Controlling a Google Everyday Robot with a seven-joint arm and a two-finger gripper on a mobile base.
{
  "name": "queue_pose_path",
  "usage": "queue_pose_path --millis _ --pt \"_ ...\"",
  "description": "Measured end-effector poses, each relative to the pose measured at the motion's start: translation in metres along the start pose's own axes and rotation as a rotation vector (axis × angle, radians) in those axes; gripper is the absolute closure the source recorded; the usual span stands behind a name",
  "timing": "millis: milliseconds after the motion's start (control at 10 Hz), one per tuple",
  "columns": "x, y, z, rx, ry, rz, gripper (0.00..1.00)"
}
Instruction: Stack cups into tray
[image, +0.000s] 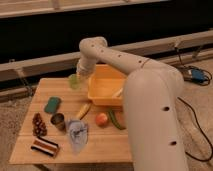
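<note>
Gripper (78, 75) just left of the tray (102, 98), apparently clamped on the rim of the green cup (74, 82), carried well above the table (100, 145). Looks like thin see-through plastic: super light, a bit squishy, slick, so easy to crush or drop. Best pinched gently at the rim wall. Seems upright, mouth up, long axis vertical, handy for nesting. Metal cup (58, 120) further left of the tray, toward the front, also upright, probably stiffer and heavier.

Sponge (52, 104), banana (83, 110) and cloth (77, 135) (crumpled) lie on the table (107, 146).
</note>
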Motion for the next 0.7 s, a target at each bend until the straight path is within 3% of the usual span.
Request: queue_pose_path --millis 300,700 --pt "0.013 -0.033 -0.024 0.026 -0.046 0.074 1.0" --pt "0.034 -0.067 -0.041 0.07 -0.079 0.173 1.0"
